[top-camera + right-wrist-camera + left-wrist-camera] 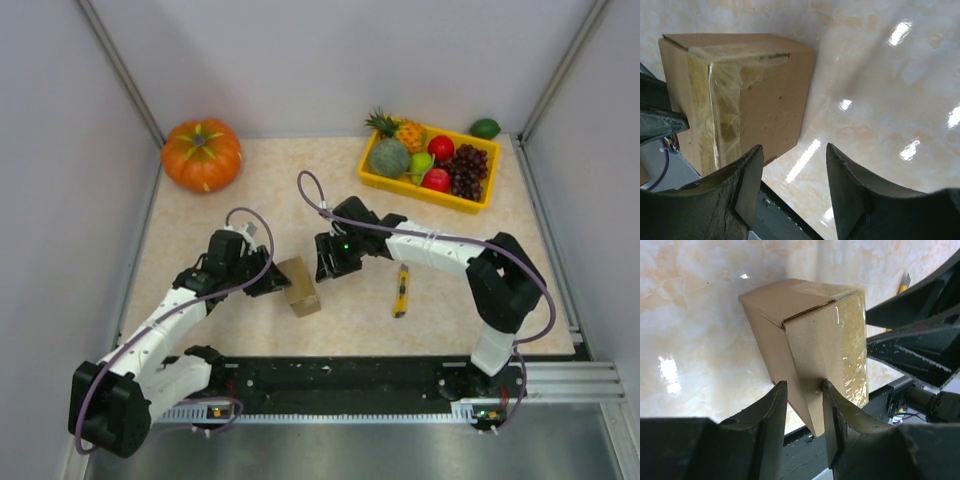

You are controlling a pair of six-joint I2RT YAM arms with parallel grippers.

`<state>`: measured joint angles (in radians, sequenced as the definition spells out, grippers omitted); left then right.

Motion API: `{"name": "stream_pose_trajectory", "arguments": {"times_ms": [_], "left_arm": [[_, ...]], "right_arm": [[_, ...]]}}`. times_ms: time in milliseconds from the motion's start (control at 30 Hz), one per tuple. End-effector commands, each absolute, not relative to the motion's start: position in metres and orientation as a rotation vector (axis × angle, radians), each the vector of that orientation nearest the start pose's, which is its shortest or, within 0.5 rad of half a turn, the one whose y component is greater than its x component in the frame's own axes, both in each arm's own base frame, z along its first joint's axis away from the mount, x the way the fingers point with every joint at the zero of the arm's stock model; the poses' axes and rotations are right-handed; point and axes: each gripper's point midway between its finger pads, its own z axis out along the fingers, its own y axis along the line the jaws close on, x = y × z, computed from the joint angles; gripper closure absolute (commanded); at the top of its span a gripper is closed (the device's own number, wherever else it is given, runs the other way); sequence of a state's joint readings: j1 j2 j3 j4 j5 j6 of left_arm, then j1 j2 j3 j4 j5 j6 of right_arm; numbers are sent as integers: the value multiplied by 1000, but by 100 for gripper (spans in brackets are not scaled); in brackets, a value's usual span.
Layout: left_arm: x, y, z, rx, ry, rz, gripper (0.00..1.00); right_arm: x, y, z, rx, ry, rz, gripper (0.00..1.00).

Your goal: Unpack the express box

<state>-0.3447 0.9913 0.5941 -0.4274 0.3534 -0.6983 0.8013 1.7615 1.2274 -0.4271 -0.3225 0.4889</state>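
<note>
The express box is a small brown carton taped shut with clear tape, standing on the table between my two arms. In the left wrist view its lower corner sits between the jaws of my left gripper, and only the right fingertip touches its cardboard. From above, the left gripper is at the box's left side. My right gripper hovers just right of the box. In the right wrist view it stands open over bare table, with the box beyond its left finger.
A yellow utility knife lies on the table right of the box. An orange pumpkin sits at the back left. A yellow tray of fruit stands at the back right, with a green fruit behind it. The black rail runs along the near edge.
</note>
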Motion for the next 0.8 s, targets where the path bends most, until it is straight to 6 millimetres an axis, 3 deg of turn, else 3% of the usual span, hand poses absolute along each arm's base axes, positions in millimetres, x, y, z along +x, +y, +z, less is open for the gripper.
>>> {"name": "stream_pose_trajectory", "arguments": {"times_ms": [0,200,533,767], "left_arm": [[195,-113,61,-466,2650,-490,63],[189,-78,56,-560,2639,-225,65],[193,-67,70,-639,2582,-162,62],[206,-65,93,-638,2491,-179,59]], "right_arm": [[238,371,126,-634,2514,956,47],[237,370,124,-640,2511,943,47],[240,366,119,-601,2519,891,47],[242,365,121,-608,2505,864,46]]}}
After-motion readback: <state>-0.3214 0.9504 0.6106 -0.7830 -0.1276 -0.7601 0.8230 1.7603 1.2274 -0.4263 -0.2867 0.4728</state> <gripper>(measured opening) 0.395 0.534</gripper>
